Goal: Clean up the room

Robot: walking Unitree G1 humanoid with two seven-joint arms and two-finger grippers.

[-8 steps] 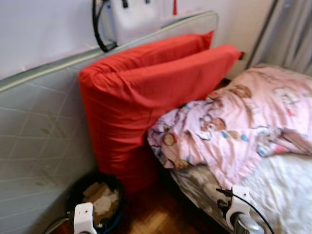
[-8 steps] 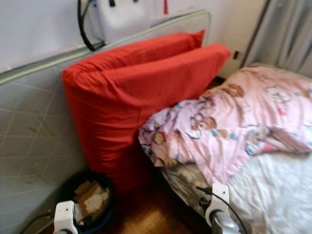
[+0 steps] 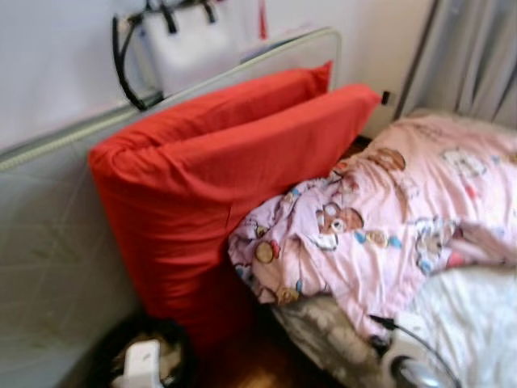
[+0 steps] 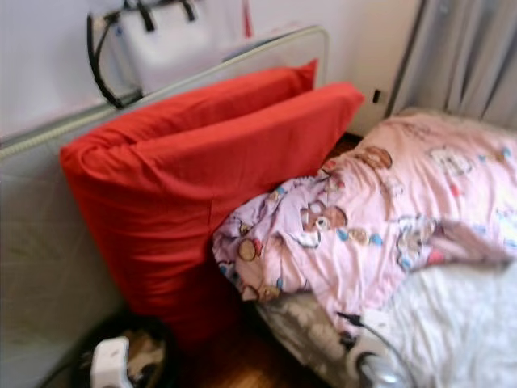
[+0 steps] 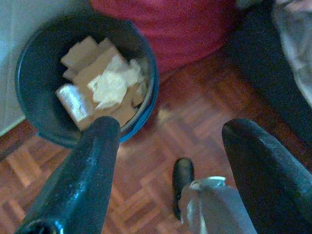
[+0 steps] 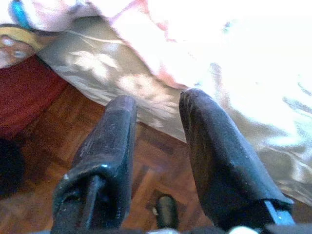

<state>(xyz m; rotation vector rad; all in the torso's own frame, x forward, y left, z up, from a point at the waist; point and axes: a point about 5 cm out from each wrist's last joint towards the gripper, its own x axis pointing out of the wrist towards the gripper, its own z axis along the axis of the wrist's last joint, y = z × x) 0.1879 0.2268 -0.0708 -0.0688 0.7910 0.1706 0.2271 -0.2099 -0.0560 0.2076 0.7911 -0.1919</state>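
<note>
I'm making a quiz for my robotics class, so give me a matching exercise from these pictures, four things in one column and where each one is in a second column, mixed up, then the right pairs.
Things:
1. red cushion
2. pink bear-print blanket
3. dark bin
4. white handbag

Places:
A. on the wood floor, holding cardboard scraps and paper
B. up on the wall above the mattress
C. spread over the bed
D. standing on edge between the mattress and the bed

Pairs: 1-D, 2-C, 3-A, 4-B
</note>
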